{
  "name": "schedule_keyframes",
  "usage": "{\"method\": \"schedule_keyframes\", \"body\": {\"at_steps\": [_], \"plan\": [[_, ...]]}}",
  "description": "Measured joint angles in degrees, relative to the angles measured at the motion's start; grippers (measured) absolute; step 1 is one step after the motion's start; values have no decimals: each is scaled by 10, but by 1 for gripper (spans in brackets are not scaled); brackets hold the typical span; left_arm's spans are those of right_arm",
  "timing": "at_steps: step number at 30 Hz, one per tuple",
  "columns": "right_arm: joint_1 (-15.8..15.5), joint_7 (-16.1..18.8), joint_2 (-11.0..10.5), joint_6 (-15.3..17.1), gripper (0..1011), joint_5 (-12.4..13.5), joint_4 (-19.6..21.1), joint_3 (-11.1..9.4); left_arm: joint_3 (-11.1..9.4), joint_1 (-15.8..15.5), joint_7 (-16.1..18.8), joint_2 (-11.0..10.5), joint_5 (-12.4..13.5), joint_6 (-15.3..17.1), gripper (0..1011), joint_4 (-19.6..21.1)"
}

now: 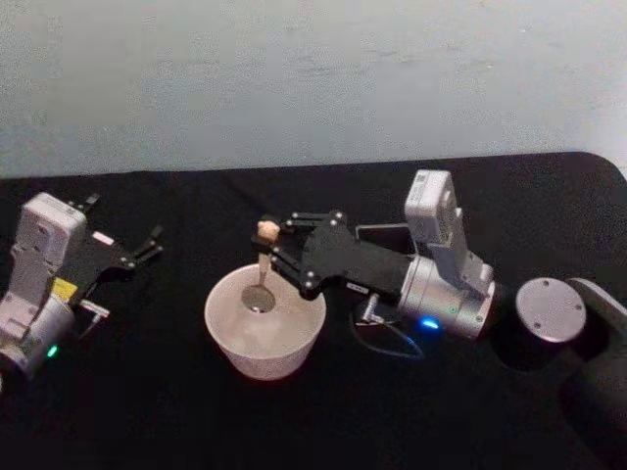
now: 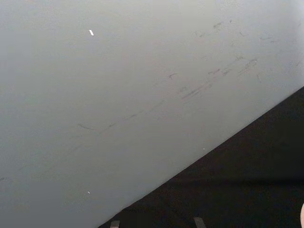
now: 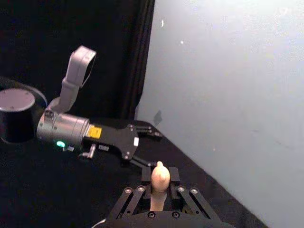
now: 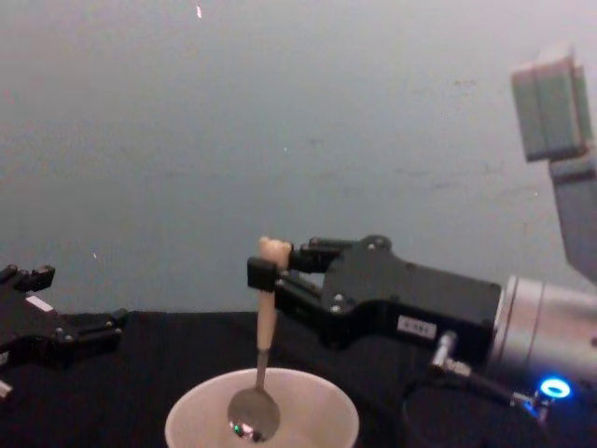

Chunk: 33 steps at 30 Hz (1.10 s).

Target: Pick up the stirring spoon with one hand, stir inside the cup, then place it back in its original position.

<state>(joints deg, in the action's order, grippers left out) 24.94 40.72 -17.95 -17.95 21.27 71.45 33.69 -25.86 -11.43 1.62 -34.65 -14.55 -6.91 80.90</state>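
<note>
The stirring spoon (image 1: 263, 264) stands nearly upright in the cup (image 1: 227, 338), a wide pale pinkish-beige bowl shape at the table's middle. Its shiny bowl (image 4: 254, 412) hangs high inside the cup (image 4: 322, 397). My right gripper (image 1: 275, 245) reaches in from the right and is shut on the spoon's beige handle just below the bear head (image 3: 160, 174). The right gripper (image 4: 270, 276) is level with the handle's top. A dark grey holder's rim (image 1: 384, 229) peeks out behind the right arm. My left gripper (image 1: 147, 247) is parked at the far left, open and holding nothing.
The black table (image 1: 147, 411) runs back to a pale wall (image 1: 313, 78). A loose cable (image 1: 392, 345) loops beside the right wrist, close to the cup. The right arm's elbow (image 1: 551, 308) sits at the right edge.
</note>
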Motion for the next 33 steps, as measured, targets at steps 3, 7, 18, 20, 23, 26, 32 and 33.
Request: {"method": "schedule_keyframes", "body": {"at_steps": [3, 7, 18, 20, 23, 26, 32, 33], "plan": [[4, -1, 7, -5, 213, -10, -15, 5, 0, 0, 0, 0, 0, 0, 1002, 0], [8, -1, 13, -9, 213, -18, -29, 8, 0, 0, 0, 0, 0, 0, 1001, 0], [11, -5, 19, -11, 213, -30, -42, 8, 0, 0, 0, 0, 0, 0, 1002, 0], [11, -5, 20, -11, 213, -32, -44, 8, 0, 0, 0, 0, 0, 0, 1001, 0], [12, -6, 20, -10, 213, -35, -46, 8, 0, 0, 0, 0, 0, 0, 1001, 0], [12, -7, 20, -10, 213, -37, -48, 8, 0, 0, 0, 0, 0, 0, 1001, 0], [9, -12, 17, -7, 213, -38, -45, 2, 0, 0, 0, 0, 0, 0, 1001, 0], [8, -12, 16, -7, 213, -38, -44, 0, 0, 0, 0, 0, 0, 0, 1001, 0]]}}
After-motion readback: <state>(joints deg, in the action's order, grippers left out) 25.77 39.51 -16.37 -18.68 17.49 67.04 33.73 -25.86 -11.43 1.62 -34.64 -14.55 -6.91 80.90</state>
